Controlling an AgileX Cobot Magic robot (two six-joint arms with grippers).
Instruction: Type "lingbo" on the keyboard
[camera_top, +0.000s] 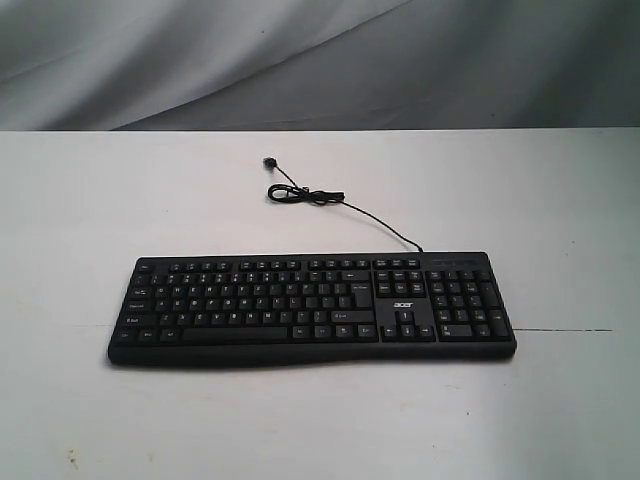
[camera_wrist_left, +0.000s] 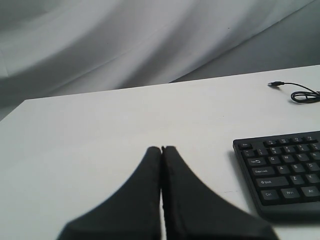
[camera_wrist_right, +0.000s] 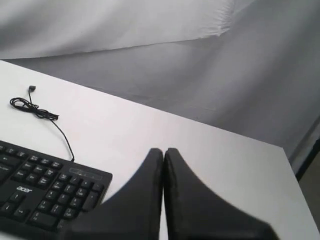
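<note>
Black plastic full-size keyboard (camera_top: 312, 310) sits mid white tabletop (camera_top: 100, 200), with its thin black cable (camera_top: 330, 200) trailing to the far side. Left claw (camera_wrist_left: 162, 148) clenched, empty, off keyboard's left end. Right claw (camera_wrist_right: 164, 150) clenched, empty, off the number-pad end. Looks pre-typing. Next: closed tip over "l", right of centre in the letter block, press one key only.

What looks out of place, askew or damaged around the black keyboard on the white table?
Only one thing: the thin black cable of the wide black plastic keyboard is connected to nothing. Its plug lies loose on the white table behind the keyboard, past a small tangle. The keyboard lies flat and looks undamaged.
</note>
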